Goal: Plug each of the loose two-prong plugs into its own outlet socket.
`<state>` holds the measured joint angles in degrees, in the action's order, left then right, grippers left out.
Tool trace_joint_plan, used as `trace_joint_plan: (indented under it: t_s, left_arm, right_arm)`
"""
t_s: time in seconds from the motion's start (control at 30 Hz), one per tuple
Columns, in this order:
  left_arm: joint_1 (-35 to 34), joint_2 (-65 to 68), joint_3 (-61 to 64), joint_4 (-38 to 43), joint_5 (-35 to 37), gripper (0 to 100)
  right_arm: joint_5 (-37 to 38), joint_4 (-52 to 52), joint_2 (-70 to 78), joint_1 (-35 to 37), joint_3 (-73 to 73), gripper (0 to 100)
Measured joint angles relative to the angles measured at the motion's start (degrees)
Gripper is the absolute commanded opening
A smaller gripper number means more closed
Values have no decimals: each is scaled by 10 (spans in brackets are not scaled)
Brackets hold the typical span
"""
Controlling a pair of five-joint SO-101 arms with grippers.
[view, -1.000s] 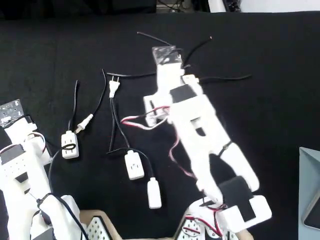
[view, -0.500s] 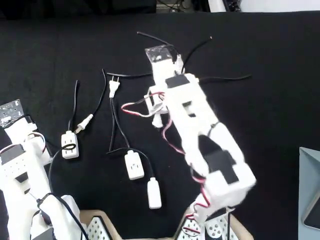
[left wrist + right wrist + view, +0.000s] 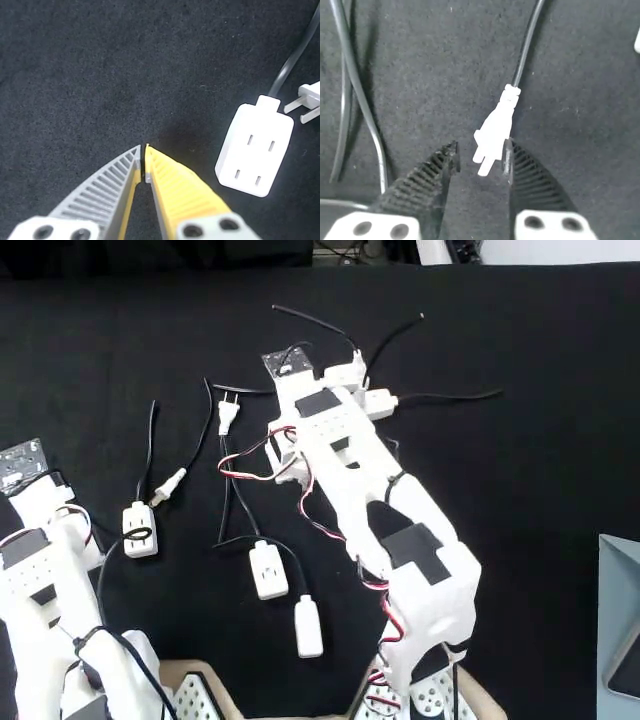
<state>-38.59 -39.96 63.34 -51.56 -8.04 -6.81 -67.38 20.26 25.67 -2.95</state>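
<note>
Two white jointed robot arms: left arm [image 3: 40,600], right arm [image 3: 370,480]

Three white rectangular plastic outlet socket blocks on cords: first block [image 3: 140,531], second block [image 3: 268,571], third block [image 3: 308,626], with slots visible on two of them

Two white two-prong plugs lying in the open: one plug [image 3: 228,417], another plug [image 3: 168,486]

Two more small white pieces by the right arm's far end: one piece [image 3: 345,372], other piece [image 3: 383,400]; plug or socket cannot be told

Thin black cords [image 3: 225,490]: several, too tangled to count

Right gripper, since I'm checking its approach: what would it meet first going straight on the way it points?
Likely the white two-prong plug, which lies between the open fingers of the right gripper with its prongs toward it, though depth is unclear.
</note>
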Motion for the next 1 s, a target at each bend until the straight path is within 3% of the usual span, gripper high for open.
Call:
trace_joint_plan:
  t_s: [0.53, 0.73, 1.0]
  left_arm:
    - [0, 0, 0, 0, 0, 33]
    - [0, 0, 0, 0, 0, 33]
    - [0, 0, 0, 0, 0, 33]
  right_arm:
    - [-45, 19, 55, -4, 0, 134]
    - [-63, 13, 79, -21, 35, 61]
    - [-63, 12, 82, -33, 62, 105]
